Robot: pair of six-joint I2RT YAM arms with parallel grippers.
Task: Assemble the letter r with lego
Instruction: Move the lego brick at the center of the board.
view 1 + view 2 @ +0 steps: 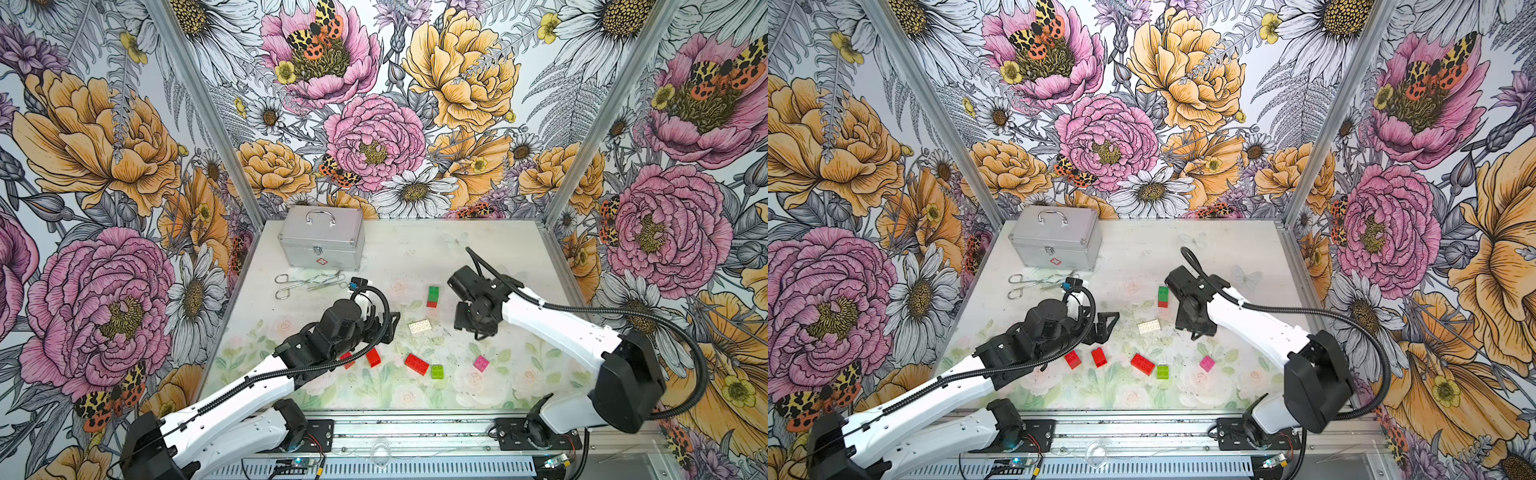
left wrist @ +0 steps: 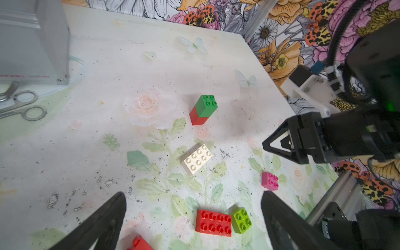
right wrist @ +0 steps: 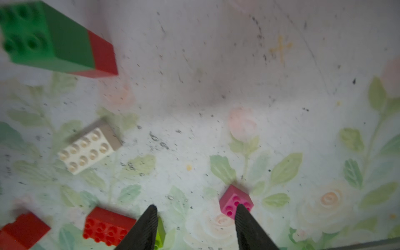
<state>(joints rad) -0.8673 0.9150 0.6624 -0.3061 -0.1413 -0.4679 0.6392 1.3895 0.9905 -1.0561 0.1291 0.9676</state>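
Table: flat pale board with a faded rose print, speckled with dark scuffs. It is bounded at the back and both sides by floral wall panels. The front edge is a ribbed metal rail. The widest open room is the upper right of the board in both top views. The upper left corner holds a silver case, boxy sheet metal with a handle on top. Steel scissor-like tools lie just in front of it.

Lego, all glossy studded plastic, on the board's middle and lower middle:
- Dark green brick stacked on a red base brick, upright at frame centre, close beside the right arm's wrist.
- White brick, oblong with eight studs up, lies flat below the stack and apart from it.
- Long red brick with a lime brick just beside it; I cannot tell whether they touch.
- Pink brick, small and square, alone at lower right.
- Small red brick lies to the left; a second red brick is half hidden under the left arm.

Left gripper: black tapered fingers spread fully, nothing in them. In a top view it sits left of the white brick, apart from it.

Right gripper: fingers partway apart with board and parts of the pink and lime bricks showing in the gap, holding nothing. It points down, right of the white brick and above the pink brick in the frame.
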